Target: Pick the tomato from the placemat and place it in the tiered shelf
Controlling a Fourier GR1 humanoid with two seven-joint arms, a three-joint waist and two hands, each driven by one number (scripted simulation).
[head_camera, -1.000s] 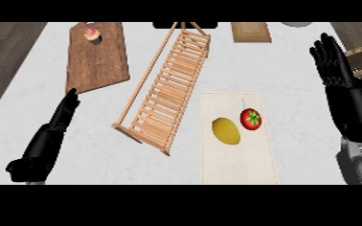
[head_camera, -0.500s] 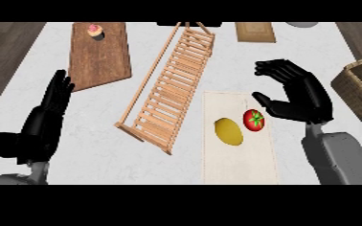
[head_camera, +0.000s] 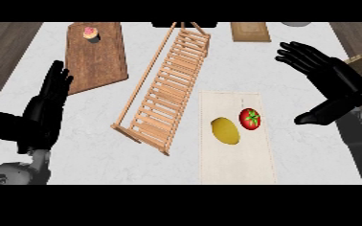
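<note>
Right hand (head_camera: 329,84): open wide, fingers spread, holding nothing, above the bench (head_camera: 304,153).
Tomato (head_camera: 249,118): on the placemat (head_camera: 237,163), left of and below that hand, apart from it, just beside a lemon (head_camera: 225,130).
Shelf (head_camera: 167,88): further left.
Left hand (head_camera: 47,106): open, resting at left edge.

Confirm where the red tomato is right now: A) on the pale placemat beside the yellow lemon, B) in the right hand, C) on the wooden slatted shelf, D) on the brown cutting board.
A: the red tomato lies on the pale placemat just right of the yellow lemon; the right hand is open, apart from it.
</note>
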